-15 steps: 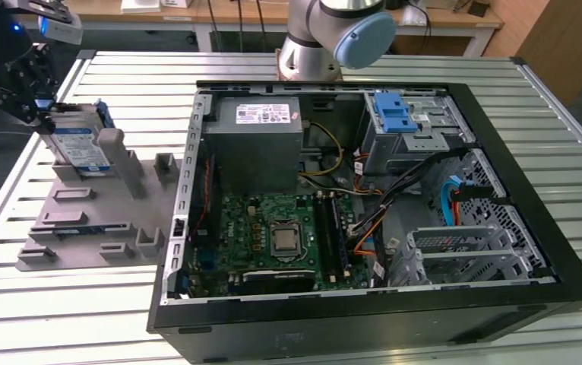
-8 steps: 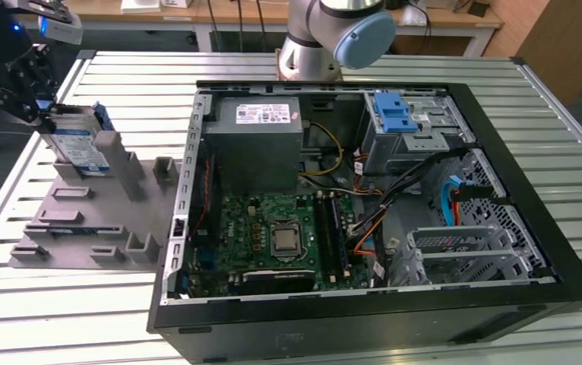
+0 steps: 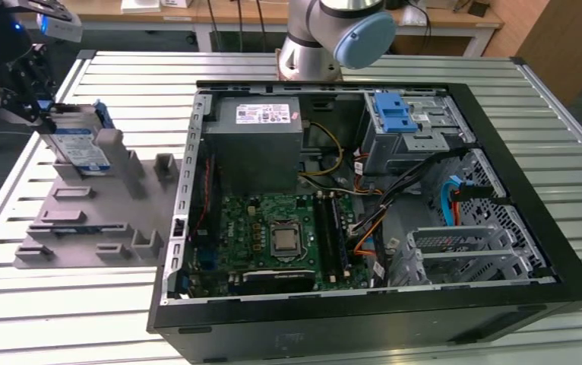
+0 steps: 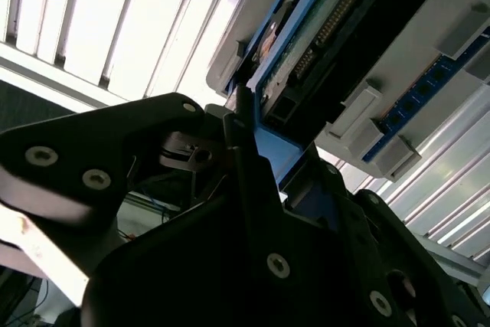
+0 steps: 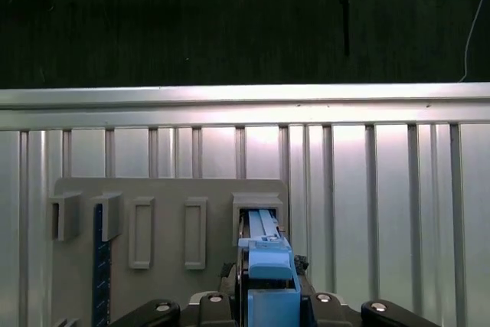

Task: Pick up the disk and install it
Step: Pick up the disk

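Note:
The disk (image 3: 80, 148) stands on edge at the far end of a grey slotted holder plate (image 3: 88, 217), on the exterior view's left, its blue-and-white label facing the camera. My gripper (image 3: 42, 114) is at the disk's far upper edge, opening around its blue carrier frame. In the first wrist view the blue frame (image 5: 268, 269) runs between my fingers (image 5: 268, 300) and reaches into a slot (image 5: 259, 208) of the plate. In the second wrist view one finger (image 4: 239, 139) is at the blue frame beside the disk's underside (image 4: 325, 28).
An open computer case (image 3: 372, 190) lies to the exterior view's right of the plate, with a grey power supply (image 3: 255, 141), a motherboard (image 3: 281, 239) and a drive cage with a blue clip (image 3: 394, 112). The arm's base (image 3: 327, 42) stands behind it on the slatted metal table (image 3: 88, 319).

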`<state>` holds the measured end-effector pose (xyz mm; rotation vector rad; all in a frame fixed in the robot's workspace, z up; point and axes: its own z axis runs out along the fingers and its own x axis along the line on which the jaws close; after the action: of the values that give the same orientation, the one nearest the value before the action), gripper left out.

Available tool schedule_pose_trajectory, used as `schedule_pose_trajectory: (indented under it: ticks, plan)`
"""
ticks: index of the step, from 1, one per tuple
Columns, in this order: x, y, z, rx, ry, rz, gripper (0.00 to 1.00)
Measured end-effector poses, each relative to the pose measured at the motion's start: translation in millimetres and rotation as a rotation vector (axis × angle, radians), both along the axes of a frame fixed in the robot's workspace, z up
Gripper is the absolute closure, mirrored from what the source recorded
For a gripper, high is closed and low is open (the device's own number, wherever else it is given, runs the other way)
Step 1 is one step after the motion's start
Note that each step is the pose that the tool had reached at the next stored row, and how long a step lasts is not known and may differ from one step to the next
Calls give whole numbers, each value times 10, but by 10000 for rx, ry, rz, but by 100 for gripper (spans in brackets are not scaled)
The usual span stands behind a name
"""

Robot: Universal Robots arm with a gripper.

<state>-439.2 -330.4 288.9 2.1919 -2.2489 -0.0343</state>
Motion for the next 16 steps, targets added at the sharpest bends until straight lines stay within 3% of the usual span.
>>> schedule_pose_trajectory:
  ticks: [16]
  plan:
    - [0,0,0,0,1,176,63]
